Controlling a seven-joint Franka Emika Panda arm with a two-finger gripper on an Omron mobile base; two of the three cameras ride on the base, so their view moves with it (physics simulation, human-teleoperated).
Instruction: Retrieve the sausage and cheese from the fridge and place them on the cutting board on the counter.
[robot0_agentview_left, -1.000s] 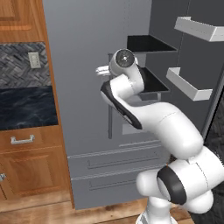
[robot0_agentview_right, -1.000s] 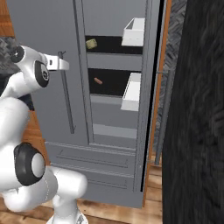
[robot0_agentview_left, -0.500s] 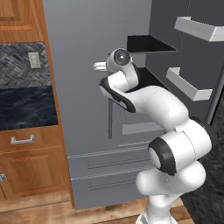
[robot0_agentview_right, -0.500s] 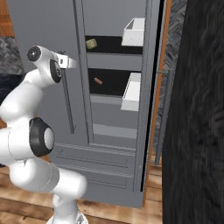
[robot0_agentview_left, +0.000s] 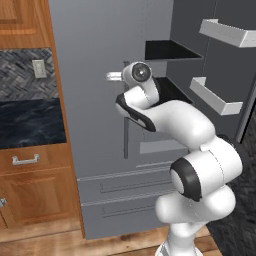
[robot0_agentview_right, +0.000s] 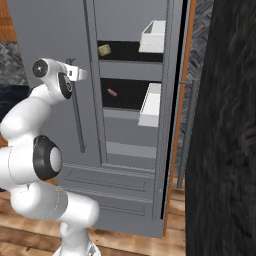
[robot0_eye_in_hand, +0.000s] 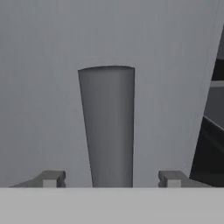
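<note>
Standing before the fridge (robot0_agentview_left: 100, 50), tall and grey, with smooth matte doors. Left door closed and covering that half of the inside; right door swung open, with white box-shaped door bins (robot0_agentview_right: 150, 105) on its inner side. Seen through the open half: dark flat shelves. Lying on the middle shelf, the sausage (robot0_agentview_right: 112, 92), a thin, short reddish-pink link, apart from everything else. Lying on the shelf above, near its left end, the cheese (robot0_agentview_right: 104, 49), a small yellowish chunk, too small to tell its exact shape. Both well apart from the gripper (robot0_eye_in_hand: 111, 179) and behind the line of the closed door.

Held at the top of the long vertical bar handle (robot0_eye_in_hand: 107, 127) of the closed door, with jaws spread to both sides of the bar. Grey round bar between the two dark fingertips (robot0_eye_in_hand: 50, 178), with a gap visible on each side, so nothing clamped.

Below the doors, two wide grey bottom drawers (robot0_agentview_left: 125, 195) with flat fronts. To the left of the fridge, the counter (robot0_agentview_left: 30, 120), glossy black with faint white veins, over reddish wooden cabinets (robot0_agentview_left: 35, 195) with a silver drawer pull (robot0_agentview_left: 25, 160). Above the counter, a grey herringbone tile wall (robot0_agentview_left: 15, 70) with a pale outlet plate (robot0_agentview_left: 37, 68). At the right of the right base view, a rough dark wall (robot0_agentview_right: 225, 125) close to the camera.
</note>
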